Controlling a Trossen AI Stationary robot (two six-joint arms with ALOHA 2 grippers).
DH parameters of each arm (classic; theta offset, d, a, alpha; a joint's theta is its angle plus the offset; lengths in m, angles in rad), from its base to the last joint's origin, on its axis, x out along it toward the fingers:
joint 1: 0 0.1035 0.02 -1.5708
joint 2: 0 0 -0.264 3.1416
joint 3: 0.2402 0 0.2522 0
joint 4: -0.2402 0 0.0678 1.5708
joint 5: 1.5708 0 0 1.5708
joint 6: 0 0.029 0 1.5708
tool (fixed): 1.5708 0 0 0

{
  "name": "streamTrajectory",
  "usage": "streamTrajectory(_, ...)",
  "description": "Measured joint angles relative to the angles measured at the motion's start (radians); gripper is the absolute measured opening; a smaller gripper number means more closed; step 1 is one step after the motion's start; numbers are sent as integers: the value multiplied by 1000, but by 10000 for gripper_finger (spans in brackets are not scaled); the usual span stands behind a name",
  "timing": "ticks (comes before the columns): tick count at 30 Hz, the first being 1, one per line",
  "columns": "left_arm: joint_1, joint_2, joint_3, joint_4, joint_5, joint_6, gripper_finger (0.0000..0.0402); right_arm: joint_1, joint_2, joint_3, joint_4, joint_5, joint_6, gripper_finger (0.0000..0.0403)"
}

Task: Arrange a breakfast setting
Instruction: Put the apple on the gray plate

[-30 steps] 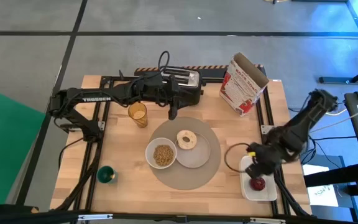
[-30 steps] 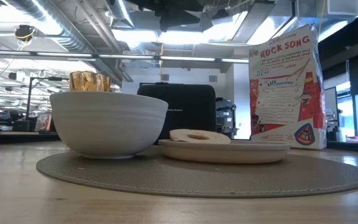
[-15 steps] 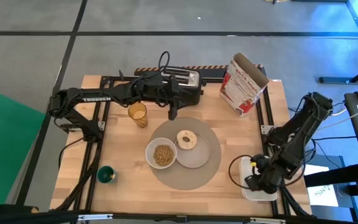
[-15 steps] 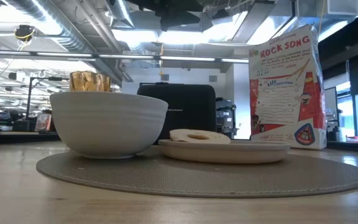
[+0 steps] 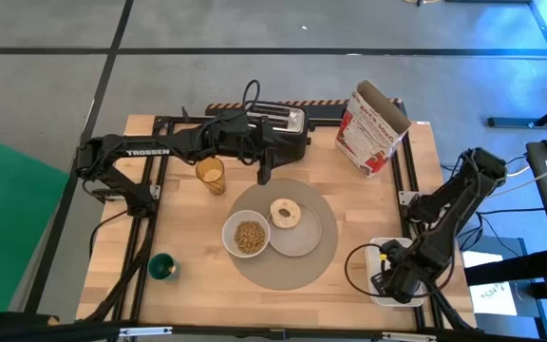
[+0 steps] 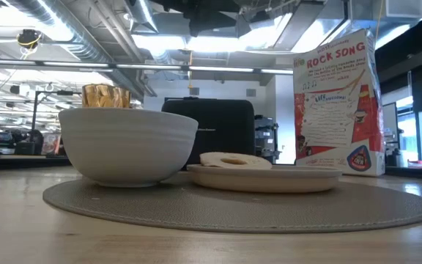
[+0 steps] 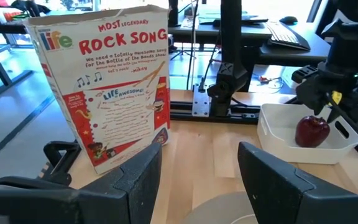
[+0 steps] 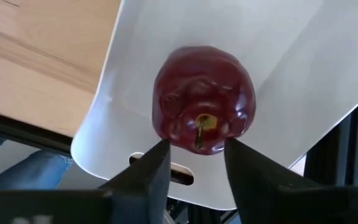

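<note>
The right gripper is just above the apple in the tray at the worktop's front right corner, fingers open; the round apple risks rolling away. The left gripper is waiting open near the back edge.

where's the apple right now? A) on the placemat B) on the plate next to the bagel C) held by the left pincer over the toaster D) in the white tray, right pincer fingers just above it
D: the red apple sits in the white tray, with the right pincer just above it.
</note>
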Motion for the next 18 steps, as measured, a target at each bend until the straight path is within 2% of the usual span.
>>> streamTrajectory(7,0,0,0,0,0,0,206,0,1,0,-44,7,0,74)
streamTrajectory(18,0,0,0,0,0,0,206,0,1,0,-43,10,-5,24)
